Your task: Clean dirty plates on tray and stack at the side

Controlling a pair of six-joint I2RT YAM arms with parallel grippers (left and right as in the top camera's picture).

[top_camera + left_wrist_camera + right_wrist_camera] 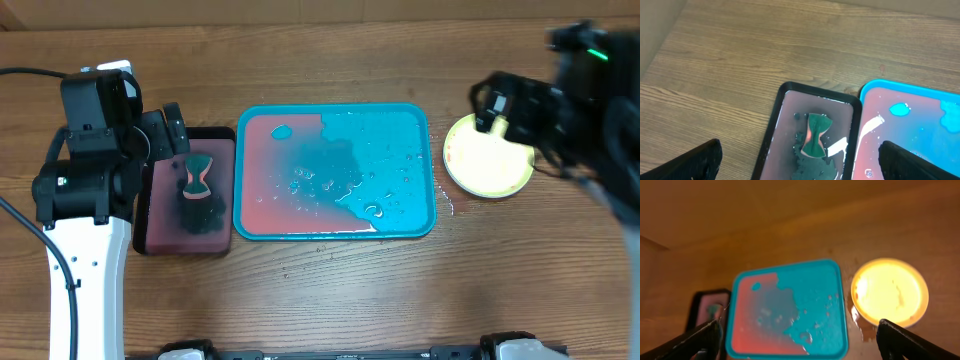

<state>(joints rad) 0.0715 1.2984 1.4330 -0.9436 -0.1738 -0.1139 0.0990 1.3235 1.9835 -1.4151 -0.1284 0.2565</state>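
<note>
The left gripper (800, 146) is holding its two dark fingers (697, 160) spread wide apart, grasping nothing, and is hovering above a small black tray (769, 135). One green and orange sponge (815, 140), pinched in the middle like a bow tie, is lying in that wet black tray. Behind the fingers, the left arm (85, 190) is reaching up from the near left edge of the wooden table (330, 290), with its black wrist bending over the black tray's left side.

The right gripper (799, 326) is showing its fingers (920, 340) parted widely too, with nothing between them. It is hanging in the air and looking down on the table. In the overhead view the right arm (590, 90) is appearing blurred, coming in from the far right and covering part of the plate's far edge.

One large teal tray (335, 237) is sitting in the middle of the table, just right of the black tray. A reddish film is covering its left part, and water drops are lying on its right part.

One round plate (490, 165), pale yellow-green, is showing on the table just right of the teal tray, not touching it. Whether more plates are lying beneath it cannot be told.
</note>
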